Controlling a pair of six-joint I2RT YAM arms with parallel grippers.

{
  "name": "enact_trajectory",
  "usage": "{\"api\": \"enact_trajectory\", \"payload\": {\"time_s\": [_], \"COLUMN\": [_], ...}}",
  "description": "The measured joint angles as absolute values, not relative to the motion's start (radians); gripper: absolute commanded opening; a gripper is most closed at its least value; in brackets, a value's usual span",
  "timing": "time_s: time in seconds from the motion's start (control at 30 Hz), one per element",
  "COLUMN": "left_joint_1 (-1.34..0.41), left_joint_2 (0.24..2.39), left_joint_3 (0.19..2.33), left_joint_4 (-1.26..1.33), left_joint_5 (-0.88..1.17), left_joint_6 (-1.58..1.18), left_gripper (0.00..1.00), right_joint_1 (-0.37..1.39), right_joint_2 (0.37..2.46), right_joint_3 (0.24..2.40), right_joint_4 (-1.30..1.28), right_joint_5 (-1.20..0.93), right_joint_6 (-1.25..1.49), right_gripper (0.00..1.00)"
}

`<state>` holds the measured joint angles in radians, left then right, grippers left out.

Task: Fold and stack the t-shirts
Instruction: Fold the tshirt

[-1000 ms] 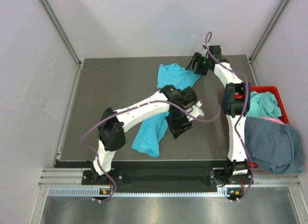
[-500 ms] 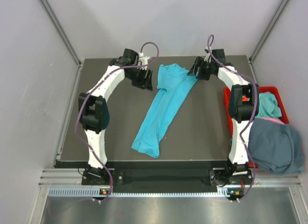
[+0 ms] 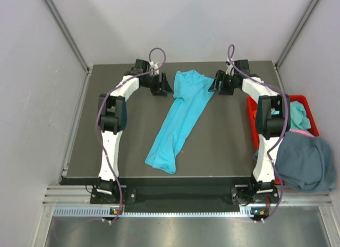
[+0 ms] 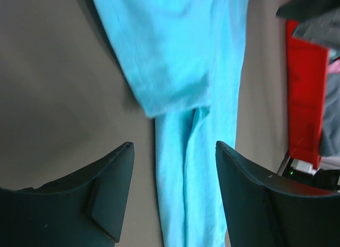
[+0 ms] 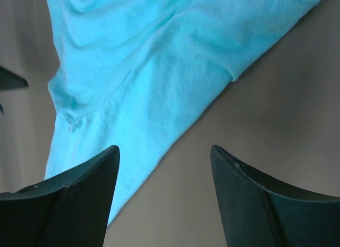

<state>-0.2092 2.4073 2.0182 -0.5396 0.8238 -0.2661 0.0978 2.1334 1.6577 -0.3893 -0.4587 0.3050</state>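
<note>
Top view first: one turquoise t-shirt [image 3: 178,122] lies on the tabletop [image 3: 117,130], stretched into a long narrow strip, shoulder end at the far side. The left gripper [image 3: 162,86] sits just beside that shoulder end on the left and the right gripper [image 3: 215,85] just beside it on the right, neither holding cloth. Well off to the right of the shirt is the red bin [image 3: 305,100], with a slate blue-grey t-shirt [image 3: 303,162] slumped over its near end, a bunched turquoise cloth [image 3: 295,117] inside it and a sliver of pinkish cloth [image 3: 300,132] between them.

So I'd say the task is barely started. The strip is bunched rather than squared, there's no stack anywhere, and everything in the bin is waiting.

There's plenty of bare tabletop on both sides of the shirt. Its hem end runs close to the near edge, though, and its shoulder end is near the back edge, so there's not much slack lengthwise.

Left wrist view: the left gripper [image 4: 174,151] has its fingers spread with nothing between them. A sleeve of the turquoise t-shirt [image 4: 180,56] lies just beyond, and the red bin [image 4: 303,98] is far past it.

Right wrist view: the right gripper [image 5: 164,151] is spread wide and empty too, over the edge of the turquoise t-shirt [image 5: 149,61].
</note>
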Motion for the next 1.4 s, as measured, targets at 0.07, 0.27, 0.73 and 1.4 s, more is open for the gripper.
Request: {"api": "enact_trajectory", "payload": {"time_s": [0.07,0.27,0.73,1.4], "left_joint_1": [-0.202,-0.205,-0.218,-0.251], "left_joint_2": [2.442,2.557,2.695,2.791], "left_joint_3": [2.073,2.215,2.319,2.391], "left_joint_4": [-0.511,-0.404,-0.333,-0.228], "left_joint_5": [0.836,0.879,0.920,0.937], "left_joint_6": [-0.294,-0.376,-0.432,-0.477], "left_gripper": [0.68,0.69,0.64,0.19], "right_joint_1": [0.098,0.098,0.098,0.098], "right_joint_2": [2.113,2.061,1.978,1.938], "right_joint_3": [1.641,1.567,1.505,1.460], "right_joint_4": [-0.385,-0.382,-0.403,-0.416], "right_joint_5": [-0.456,-0.453,-0.419,-0.389], "right_joint_6": [0.297,0.270,0.204,0.167], "right_gripper": [0.70,0.70,0.71,0.71]}}
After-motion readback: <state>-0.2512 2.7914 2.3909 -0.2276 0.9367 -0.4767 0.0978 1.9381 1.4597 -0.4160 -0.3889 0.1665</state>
